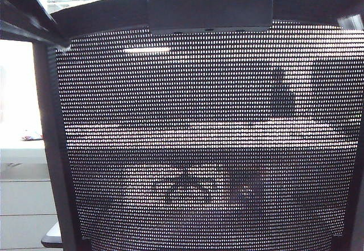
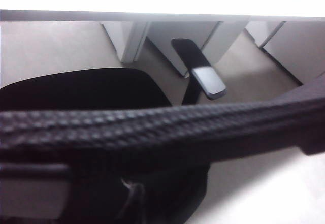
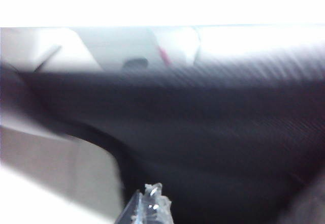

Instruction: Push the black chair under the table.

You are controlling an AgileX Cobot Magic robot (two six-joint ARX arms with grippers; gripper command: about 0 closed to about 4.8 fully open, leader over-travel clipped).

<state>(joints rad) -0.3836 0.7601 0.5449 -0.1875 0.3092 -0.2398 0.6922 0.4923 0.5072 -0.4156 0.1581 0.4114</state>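
The large black office chair with see-through mesh backrest fills almost the whole exterior view, seen from behind at close range. A solid black rectangular plate sits at the top centre of the backrest frame. Through the mesh, the long white table with a thin flat top appears as a pale horizontal band beyond the chair, and a dark star-shaped base shows below that band. A pale grey drawer cabinet stands past the chair's left edge.

In the left wrist view, the chair's textured top rim crosses the frame close to the camera. Beyond the rim lie the black seat cushion and one short black armrest with a glossy pad. The white table edge runs beyond the seat, and the armrest lies just short of that edge. The seat's far end lies near the table edge; whether it passes beneath cannot be told.

The left gripper appears as a blurred dark form at the chair's upper left corner, touching or just beside the frame. Its finger spread cannot be told.

The right gripper sits just beside the blurred black mesh. Only a translucent fingertip shows; the finger spacing cannot be told.
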